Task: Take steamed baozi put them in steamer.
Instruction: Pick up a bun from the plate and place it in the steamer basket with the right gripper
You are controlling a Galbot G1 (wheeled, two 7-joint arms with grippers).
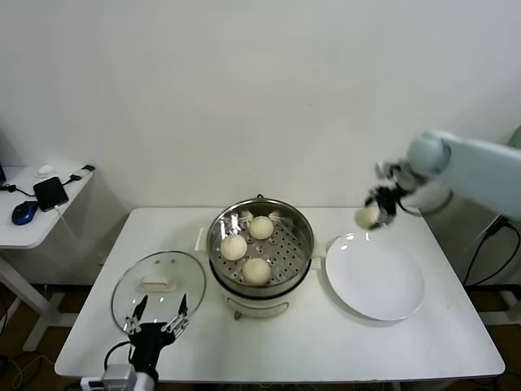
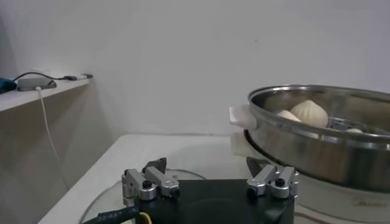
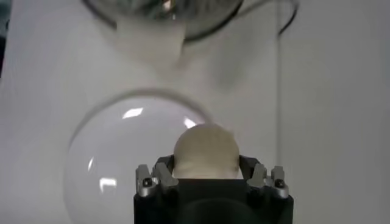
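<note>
Left gripper [image 1: 156,316] idle; right gripper [image 1: 376,208] seemingly holds baozi [image 1: 367,217].

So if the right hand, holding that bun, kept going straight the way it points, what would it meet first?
Probably the flat round white plate below the right hand and its cream-white bun, though depth is unclear.

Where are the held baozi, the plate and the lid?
held baozi [image 3: 205,151], right wrist view, its rounded top.
plate [image 1: 383,289], head view, bare centre.
lid [image 1: 157,284], head view, its white handle.
</note>
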